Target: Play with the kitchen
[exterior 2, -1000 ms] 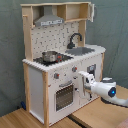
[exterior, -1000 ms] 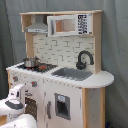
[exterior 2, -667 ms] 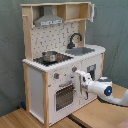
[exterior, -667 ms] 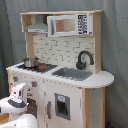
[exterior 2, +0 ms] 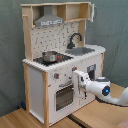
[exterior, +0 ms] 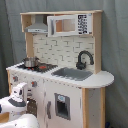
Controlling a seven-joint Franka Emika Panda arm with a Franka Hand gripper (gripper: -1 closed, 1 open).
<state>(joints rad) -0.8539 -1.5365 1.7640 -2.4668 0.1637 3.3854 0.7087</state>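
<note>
With my gripper (exterior 2: pixel 77 79) at the edge of the oven door (exterior 2: pixel 64 95), just below the knobs (exterior 2: pixel 56 76), I cannot tell how my fingers stand, so I should move squarely and slowly.

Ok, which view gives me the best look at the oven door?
The second exterior view: the oven door faces the camera, window unobstructed, with the gripper at its edge. In the first exterior view the arm covers most of it.
</note>
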